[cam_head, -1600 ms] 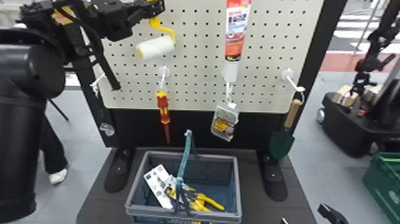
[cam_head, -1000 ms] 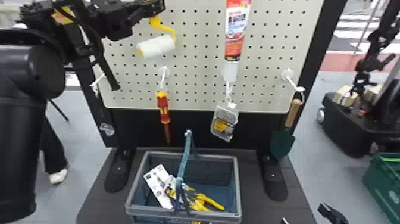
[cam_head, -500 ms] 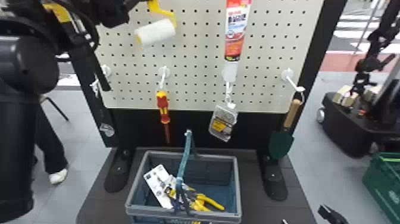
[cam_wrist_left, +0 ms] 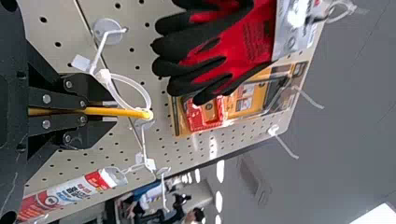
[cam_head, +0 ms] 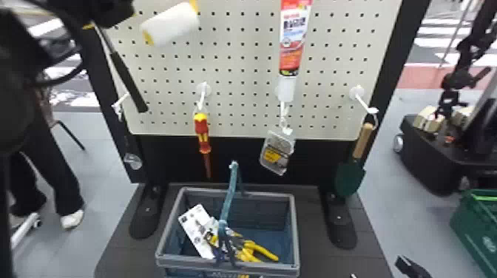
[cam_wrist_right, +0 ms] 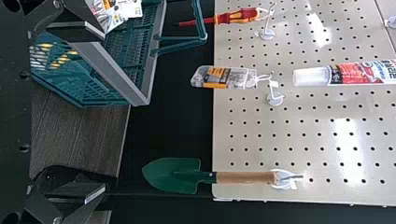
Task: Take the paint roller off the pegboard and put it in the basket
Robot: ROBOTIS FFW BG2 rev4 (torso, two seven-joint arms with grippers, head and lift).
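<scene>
Up at the head view's eleven o'clock, left gripper (cam_head: pixel 111 13) clamps the paint roller (cam_head: pixel 172 25), right gripper (cam_head: pixel 377 268) jaws apart at five!

Basket (cam_head: pixel 260 212) w/ pliers (cam_head: pixel 252 245) below pegboard (cam_head: pixel 242 92); screwdriver (cam_head: pixel 202 134) L, trowel (cam_head: pixel 350 178) R

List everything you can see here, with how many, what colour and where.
Paint roller: one, white and yellow, before pegboard
Pegboard: one, cream, upright
Hooks: several, white, on pegboard
Screwdriver: one, red-yellow, hanging
Tube: one, red-white, hanging
Small pack: one, clear-yellow, below tube
Trowel: one, green, right edge
Gloves: one bundle, red-black, high up
Large pack: one, yellow, behind gloves
Basket: one, blue-grey, below pegboard
Card: one, white, in basket
Crate: one, green, far right
Left claw: one, black, gripping roller
Right claw: one, black, open, lower right
</scene>
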